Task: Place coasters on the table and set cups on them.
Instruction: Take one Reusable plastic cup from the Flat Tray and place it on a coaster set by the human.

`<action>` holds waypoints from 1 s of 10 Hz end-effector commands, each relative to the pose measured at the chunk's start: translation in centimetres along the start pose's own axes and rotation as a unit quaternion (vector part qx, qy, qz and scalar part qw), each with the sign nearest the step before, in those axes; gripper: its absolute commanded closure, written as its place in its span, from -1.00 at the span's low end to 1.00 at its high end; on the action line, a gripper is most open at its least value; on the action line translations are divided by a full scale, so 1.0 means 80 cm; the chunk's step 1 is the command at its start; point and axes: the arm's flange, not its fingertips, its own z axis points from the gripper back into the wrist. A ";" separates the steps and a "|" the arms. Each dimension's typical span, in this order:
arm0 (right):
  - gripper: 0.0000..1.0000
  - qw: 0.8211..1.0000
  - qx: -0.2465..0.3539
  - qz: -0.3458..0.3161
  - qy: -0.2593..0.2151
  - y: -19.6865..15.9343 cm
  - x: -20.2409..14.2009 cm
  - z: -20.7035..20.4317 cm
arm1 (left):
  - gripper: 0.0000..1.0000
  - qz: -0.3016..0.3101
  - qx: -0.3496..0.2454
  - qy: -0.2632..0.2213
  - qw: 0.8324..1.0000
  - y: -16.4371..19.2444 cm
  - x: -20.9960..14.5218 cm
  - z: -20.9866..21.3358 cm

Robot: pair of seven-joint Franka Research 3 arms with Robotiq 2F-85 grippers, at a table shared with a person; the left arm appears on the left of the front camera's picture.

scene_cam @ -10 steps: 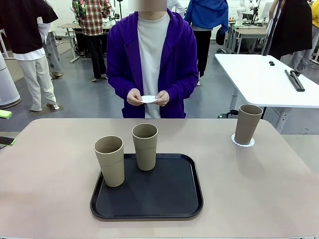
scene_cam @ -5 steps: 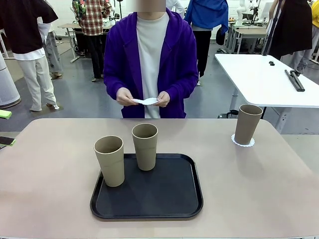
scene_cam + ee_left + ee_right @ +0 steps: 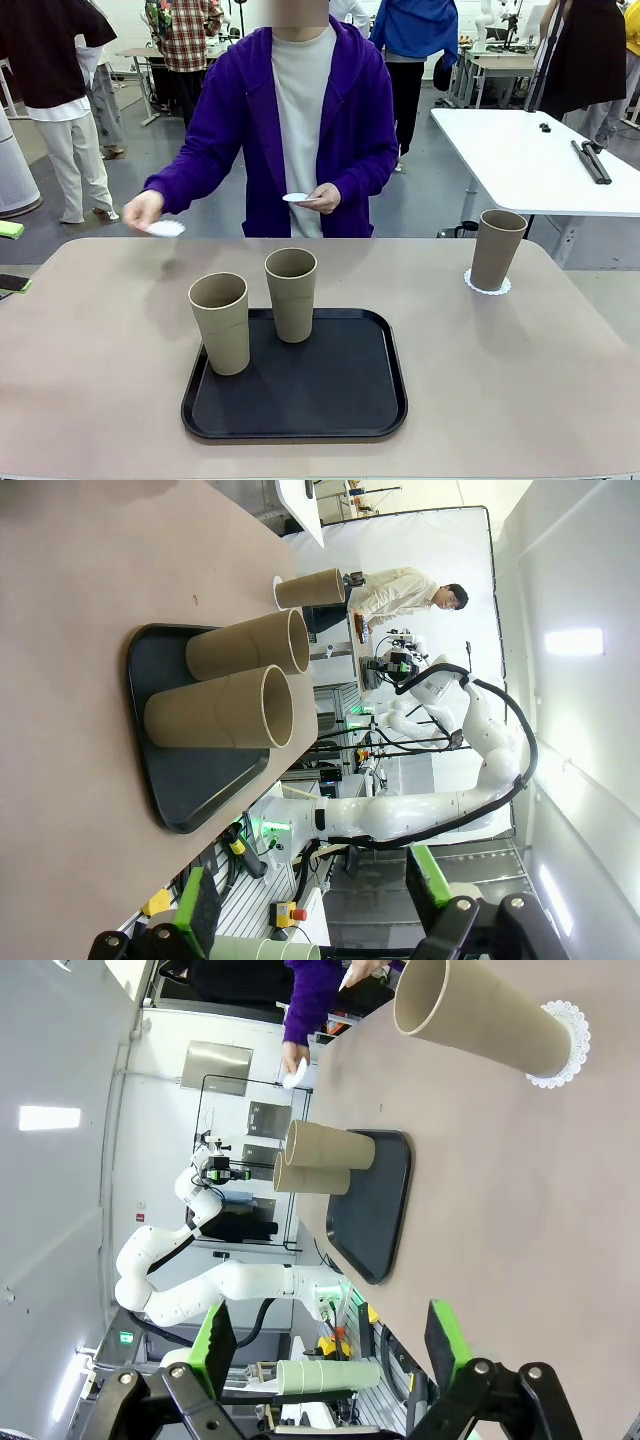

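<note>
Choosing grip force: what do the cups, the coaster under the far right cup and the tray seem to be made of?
Cups: matte tan, no shine, thin walls; likely plastic or fibre composite. Coaster: thin white paper, by its lacy scalloped edge. Tray: black, smooth, faint sheen, raised rim; probably plastic.

Two cups (image 3: 219, 322) stand on the far left of a tray (image 3: 330, 400), near the middle of the table (image 3: 100, 380). A third cup (image 3: 497, 248) sits on a coaster (image 3: 487, 287), far right.

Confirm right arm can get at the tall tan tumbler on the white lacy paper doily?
Probably yes. The right gripper is open, the tan tumbler stands alone near that side, bare beige table around it; the person's hands are far off.
</note>
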 end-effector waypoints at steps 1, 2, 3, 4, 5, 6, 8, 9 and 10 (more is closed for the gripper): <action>-1.00 1.000 0.002 0.000 0.000 0.001 0.004 0.001 | -1.00 -0.008 -0.007 -0.002 1.000 0.000 -0.001 0.002; -1.00 1.000 0.002 0.000 0.000 0.001 0.004 0.001 | -1.00 -0.008 -0.007 -0.002 1.000 0.000 -0.001 0.002; -1.00 1.000 0.002 0.000 0.000 0.001 0.004 0.001 | -1.00 -0.008 -0.007 -0.002 1.000 0.000 -0.001 0.002; -1.00 1.000 0.002 0.000 0.000 0.001 0.004 0.001 | -1.00 -0.008 -0.007 -0.002 1.000 0.000 -0.001 0.002; -1.00 1.000 0.002 0.000 0.000 0.001 0.004 0.001 | -1.00 -0.008 -0.007 -0.002 1.000 0.000 -0.001 0.002; -1.00 1.000 0.002 0.000 0.000 0.001 0.004 0.001 | -1.00 -0.008 -0.007 -0.002 1.000 0.000 -0.001 0.002; -1.00 1.000 0.002 0.000 0.000 0.001 0.004 0.001 | -1.00 -0.008 -0.007 -0.002 1.000 0.000 -0.001 0.002; -1.00 1.000 0.002 0.000 0.000 0.001 0.004 0.001 | -1.00 -0.008 -0.007 -0.002 1.000 0.000 -0.001 0.002; -1.00 1.000 0.002 0.000 0.000 0.001 0.004 0.001 | -1.00 -0.008 -0.007 -0.002 1.000 0.000 -0.001 0.002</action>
